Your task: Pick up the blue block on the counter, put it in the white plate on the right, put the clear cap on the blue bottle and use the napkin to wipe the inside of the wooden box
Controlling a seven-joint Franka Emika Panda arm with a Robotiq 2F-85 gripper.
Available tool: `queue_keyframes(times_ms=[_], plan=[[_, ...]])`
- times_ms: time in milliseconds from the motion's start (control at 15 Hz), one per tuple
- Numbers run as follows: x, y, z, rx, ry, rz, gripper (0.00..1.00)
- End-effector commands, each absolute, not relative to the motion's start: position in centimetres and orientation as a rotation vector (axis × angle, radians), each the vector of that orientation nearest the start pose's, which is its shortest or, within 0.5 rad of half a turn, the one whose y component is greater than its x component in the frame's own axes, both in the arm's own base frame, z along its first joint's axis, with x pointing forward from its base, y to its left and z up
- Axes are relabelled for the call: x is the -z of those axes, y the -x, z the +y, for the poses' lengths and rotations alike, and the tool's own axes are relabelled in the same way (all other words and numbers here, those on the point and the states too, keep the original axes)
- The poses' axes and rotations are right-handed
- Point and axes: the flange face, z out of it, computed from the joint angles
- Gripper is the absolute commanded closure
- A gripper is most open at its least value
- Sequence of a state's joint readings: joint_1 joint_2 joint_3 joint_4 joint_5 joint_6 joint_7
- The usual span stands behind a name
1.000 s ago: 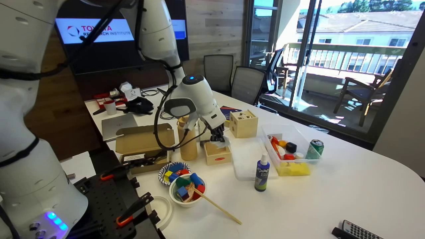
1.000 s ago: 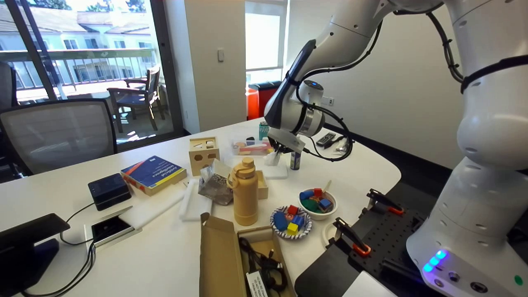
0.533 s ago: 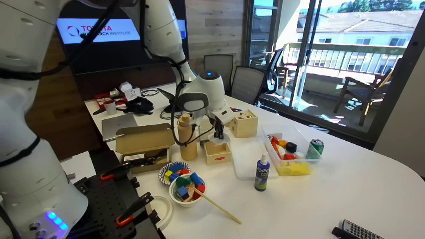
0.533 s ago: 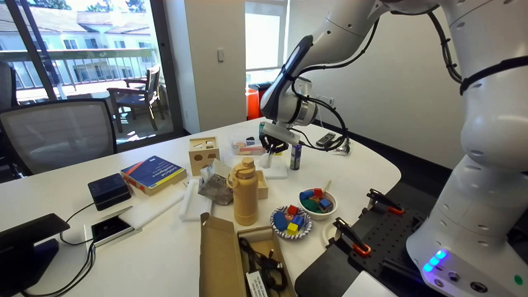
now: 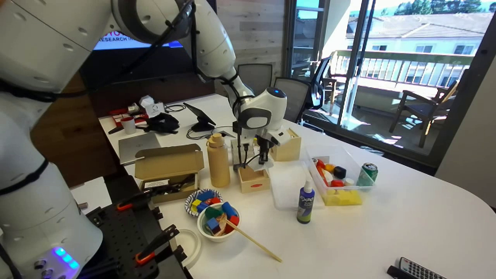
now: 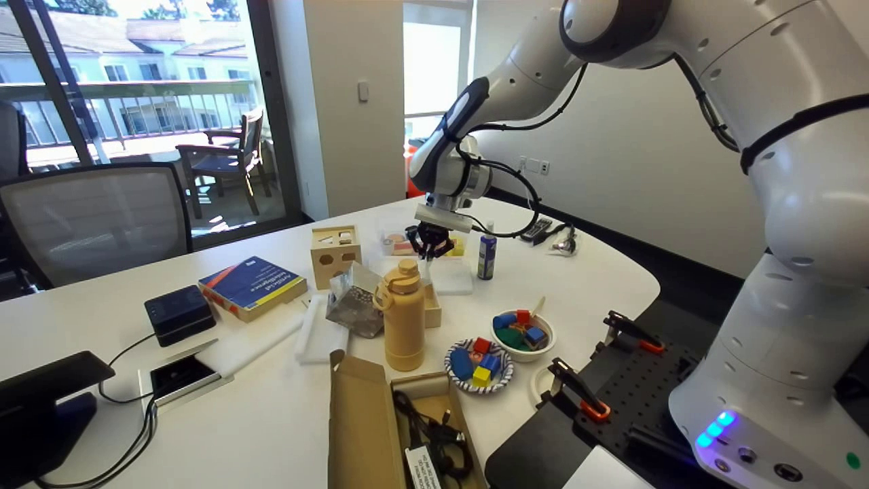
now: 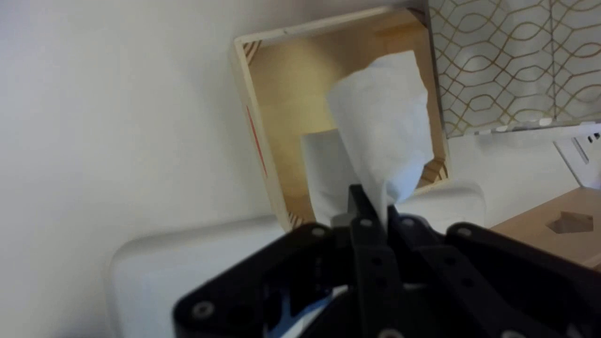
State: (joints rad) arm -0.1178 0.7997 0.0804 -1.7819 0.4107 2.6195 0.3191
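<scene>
creased white napkin (image 7: 382,117) hanging over open wooden box (image 7: 291,89), blue bottle (image 5: 305,204) upright, pale-topped

Wooden box (image 7: 292,98) open-topped; patterned packet (image 7: 512,65) crowds one side; free tabletop (image 7: 141,117) opposite.

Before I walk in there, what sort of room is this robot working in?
Most likely an office meeting room, perhaps a research group's: a large white table, mesh-backed chairs, and a big screen whose visible lettering includes "Research".

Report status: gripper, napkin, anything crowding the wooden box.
Gripper closed, pinching napkin. Wooden box behind napkin in wrist view; contact inside unclear. Patterned item close beside box, possible snag.
</scene>
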Motion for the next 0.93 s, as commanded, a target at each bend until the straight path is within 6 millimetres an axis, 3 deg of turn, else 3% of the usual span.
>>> queue_keyframes(times_ms=[0,200,400,867], plan=[[-7.7,-66.7,-1.6,-0.091,2.708,0.995,0.99],[-5.2,-67.1,-0.4,-0.148,2.705,0.966,0.99],[-3.7,-67.4,-0.3,-0.199,2.707,0.978,0.99],[-2.5,-67.7,-2.9,-0.274,2.681,1.115,0.99]])
